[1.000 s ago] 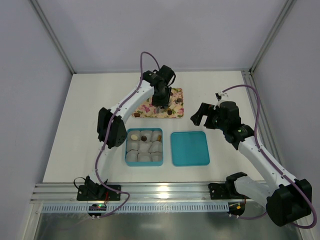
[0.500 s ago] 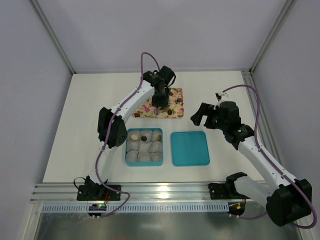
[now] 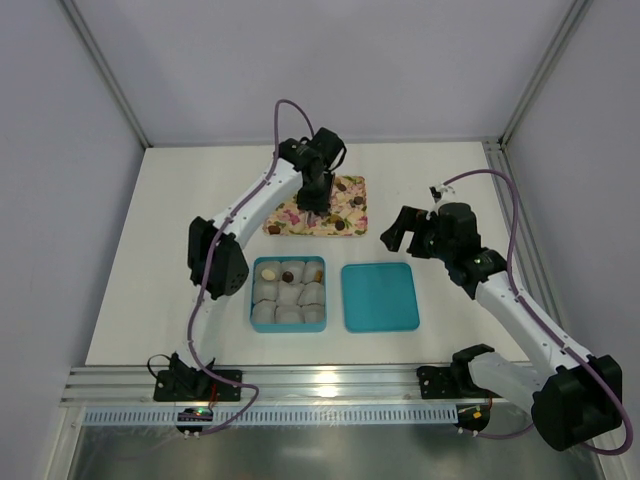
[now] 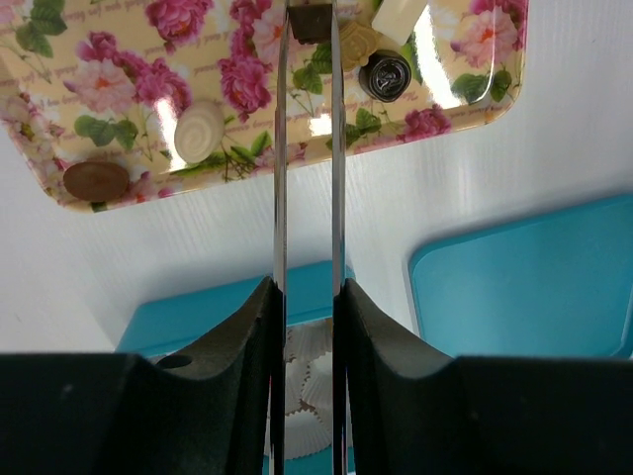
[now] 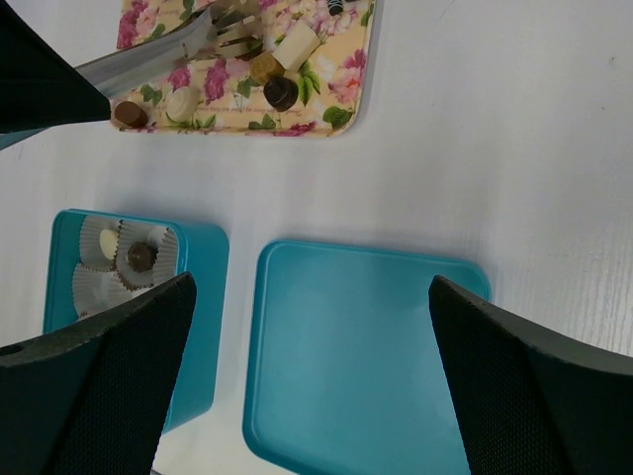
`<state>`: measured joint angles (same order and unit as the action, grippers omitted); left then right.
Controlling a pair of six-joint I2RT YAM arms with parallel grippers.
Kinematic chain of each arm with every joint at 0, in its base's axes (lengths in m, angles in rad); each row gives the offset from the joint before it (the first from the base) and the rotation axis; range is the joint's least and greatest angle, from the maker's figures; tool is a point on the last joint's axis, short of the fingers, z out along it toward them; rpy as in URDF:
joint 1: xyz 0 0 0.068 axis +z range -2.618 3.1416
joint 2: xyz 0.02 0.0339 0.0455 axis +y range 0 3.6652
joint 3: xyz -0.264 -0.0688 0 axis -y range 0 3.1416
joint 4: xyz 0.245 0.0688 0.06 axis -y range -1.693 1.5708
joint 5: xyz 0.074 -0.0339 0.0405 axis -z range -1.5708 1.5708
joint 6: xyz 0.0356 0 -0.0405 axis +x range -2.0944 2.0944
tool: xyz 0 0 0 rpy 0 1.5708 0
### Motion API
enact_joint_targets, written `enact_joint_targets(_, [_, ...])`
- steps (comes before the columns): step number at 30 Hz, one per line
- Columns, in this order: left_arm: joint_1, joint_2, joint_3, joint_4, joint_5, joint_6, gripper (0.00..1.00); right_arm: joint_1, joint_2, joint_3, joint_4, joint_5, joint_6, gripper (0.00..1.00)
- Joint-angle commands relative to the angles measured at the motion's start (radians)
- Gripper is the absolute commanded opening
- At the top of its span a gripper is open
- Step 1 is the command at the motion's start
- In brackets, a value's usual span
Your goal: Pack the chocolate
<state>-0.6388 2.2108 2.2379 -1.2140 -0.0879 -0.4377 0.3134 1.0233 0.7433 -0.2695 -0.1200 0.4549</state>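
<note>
Chocolate pieces [image 4: 96, 180] lie on the floral tray [image 4: 129, 59]. One dark square [image 4: 313, 24] sits clamped between the left pincer's [image 4: 310, 12] narrowed blades. The right pincer [image 5: 312, 287] hangs wide apart over the teal lid [image 5: 366, 376].

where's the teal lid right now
In the top view the lid lies flat on the table, right of centre. It sits just right of the box of paper cups, nearer the arms than the floral tray.

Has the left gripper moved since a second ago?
Yes. The left gripper shifted slightly left over the floral tray, which stayed put, jaws pinching a dark chocolate.
</note>
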Motion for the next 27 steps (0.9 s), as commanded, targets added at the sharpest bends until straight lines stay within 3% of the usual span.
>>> enact_joint_targets(1, [0.010, -0.103, -0.017, -0.004, -0.021, 0.016, 0.29, 0.006, 0.008, 0.001, 0.047, -0.013, 0.010, 1.00])
enact_joint_targets(16, [0.021, -0.140, -0.061, -0.021, -0.013, 0.031, 0.28, 0.006, 0.038, 0.005, 0.065, -0.021, 0.011, 1.00])
enact_joint_targets(27, [0.024, -0.304, -0.185, -0.038, 0.005, 0.040, 0.28, 0.006, 0.067, 0.005, 0.095, -0.033, 0.024, 1.00])
